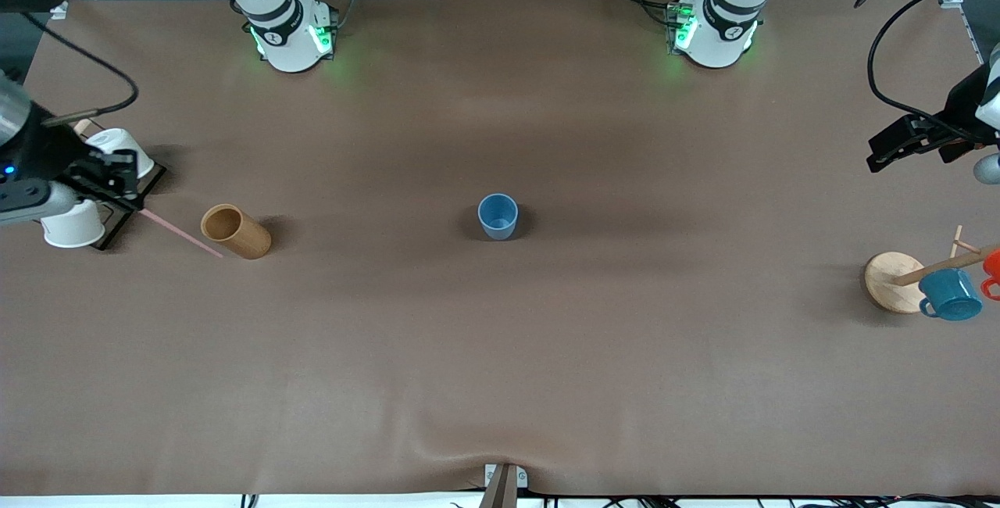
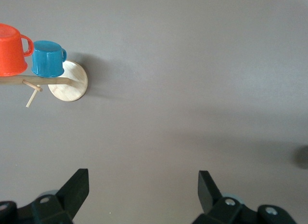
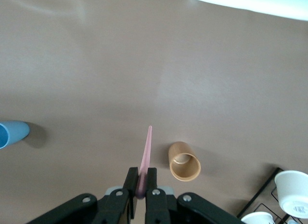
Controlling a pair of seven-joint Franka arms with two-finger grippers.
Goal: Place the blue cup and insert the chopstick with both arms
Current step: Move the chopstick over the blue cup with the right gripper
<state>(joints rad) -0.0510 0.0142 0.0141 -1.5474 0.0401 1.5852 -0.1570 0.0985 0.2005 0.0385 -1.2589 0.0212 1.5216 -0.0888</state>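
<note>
While the small light-blue plastic cup (image 1: pixel 498 216) stands upright by itself in the middle of the brown surface (image 1: pixel 500 352), the right tool (image 3: pixel 142 191) is up in the air at the right arm's end, over the black wire tray (image 1: pixel 117 215). Its 2 fingers are pressed together on the thin pink chopstick (image 1: pixel 181 233), which sticks out from them in a slant toward the cup. Under the tip of the stick stands a tan round tube-shaped holder (image 1: pixel 236 231) upright, with its open mouth showing. The tray holds 2 white paper cups (image 1: pixel 74 224). At the left arm's end, the left tool (image 2: pixel 143 188) waits in the air with its 2 fingers spread wide and nothing between them. Near it stands a wooden mug rack with a round base (image 1: pixel 893 281), and a dark teal mug with a handle (image 1: pixel 950 295) and an orange-red mug (image 2: pixel 11 49) hang on it.
</note>
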